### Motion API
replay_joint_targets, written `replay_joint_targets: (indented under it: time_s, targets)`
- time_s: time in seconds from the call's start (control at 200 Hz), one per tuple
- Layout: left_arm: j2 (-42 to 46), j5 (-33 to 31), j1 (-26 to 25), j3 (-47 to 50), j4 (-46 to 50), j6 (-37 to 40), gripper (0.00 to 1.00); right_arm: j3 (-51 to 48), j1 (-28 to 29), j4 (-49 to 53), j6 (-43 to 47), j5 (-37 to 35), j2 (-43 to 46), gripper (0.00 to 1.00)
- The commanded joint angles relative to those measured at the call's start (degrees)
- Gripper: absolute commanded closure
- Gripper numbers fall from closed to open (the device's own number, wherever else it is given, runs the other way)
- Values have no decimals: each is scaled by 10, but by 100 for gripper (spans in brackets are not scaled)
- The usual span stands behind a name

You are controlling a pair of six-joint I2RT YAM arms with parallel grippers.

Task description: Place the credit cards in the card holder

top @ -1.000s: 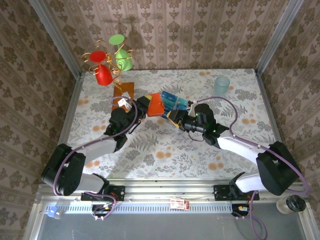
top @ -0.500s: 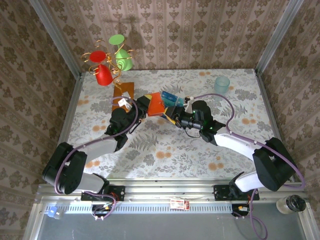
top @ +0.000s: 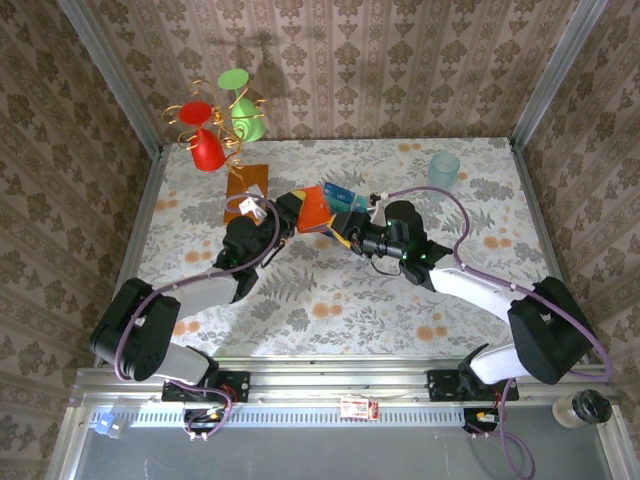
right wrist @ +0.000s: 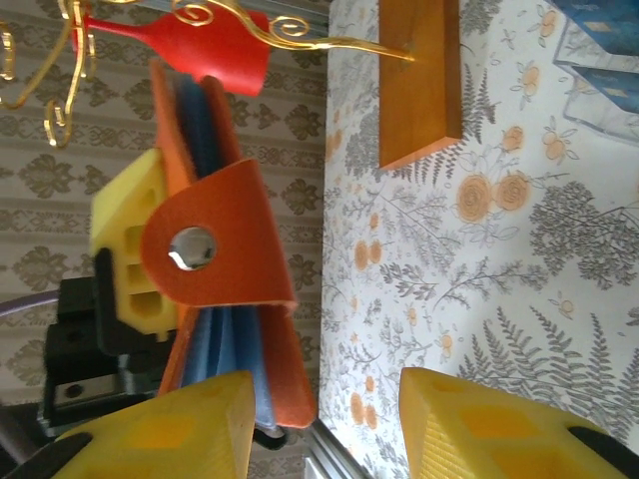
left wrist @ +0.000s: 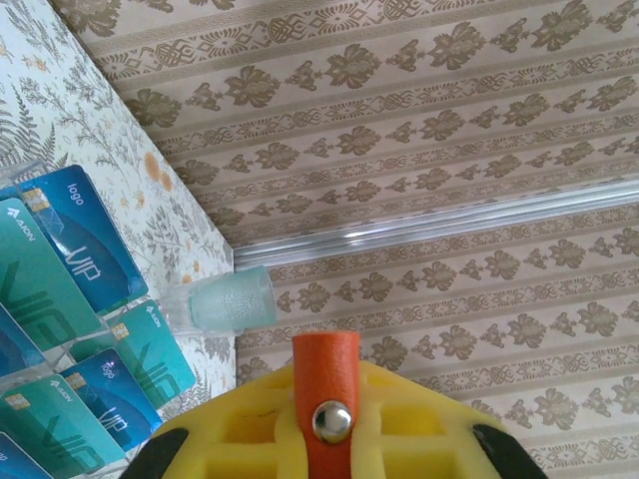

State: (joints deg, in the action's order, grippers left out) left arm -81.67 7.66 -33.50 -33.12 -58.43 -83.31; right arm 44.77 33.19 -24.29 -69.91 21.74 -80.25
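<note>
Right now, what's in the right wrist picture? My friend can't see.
An orange card holder, blue inside, is clamped by the left gripper, snap flap facing us. The right gripper stands open below it, beside a flowery table with a wooden board.

Near half of the table (top: 330, 310) lies open before both my arms. Centre's tight: the holder (top: 313, 212) clamped in my left gripper (top: 297, 213), cards (top: 347, 197) just behind it, my right gripper (top: 350, 232) close beside. Board (top: 246, 184) with glasses (top: 215, 135) blocks the far left; the cup (top: 444, 168) stands far right, well apart.
</note>
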Motion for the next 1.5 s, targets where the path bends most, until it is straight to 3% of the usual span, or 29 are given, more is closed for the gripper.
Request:
replay_joint_targets:
  time_s: [0.0, 0.305, 0.565, 0.755, 0.885, 0.96, 1.02, 1.155, 1.37, 1.495]
  targets:
    - [-1, 2, -8, -8, -37, -8, 100, 13, 5, -33, -8, 12, 21, 57]
    - [-10, -14, -15, -7, -74, -39, 100, 1, 5, -92, -31, 18, 9, 60]
    - [-15, -37, -24, -13, -110, -65, 100, -10, 4, -133, -51, 25, -13, 80]
    - [-19, -41, -32, -22, -117, -72, 100, -15, 2, -162, -64, 29, -17, 84]
    - [-21, -35, -34, -25, -111, -70, 100, -13, 1, -169, -66, 33, -18, 100]
    - [-21, -29, -34, -21, -107, -64, 100, -17, -1, -169, -63, 34, -16, 100]
    - [-19, -22, -31, -13, -102, -53, 78, -24, -3, -169, -59, 32, -11, 100]
    - [1, -9, -20, 18, -73, -23, 48, -46, -6, -157, -38, 28, 1, 100]
    - [71, 38, 15, 61, 35, 49, 25, -85, -10, -128, 2, 25, 38, 100]
    - [141, 63, 34, 53, 200, 124, 15, -100, -10, -100, 40, 31, 44, 100]
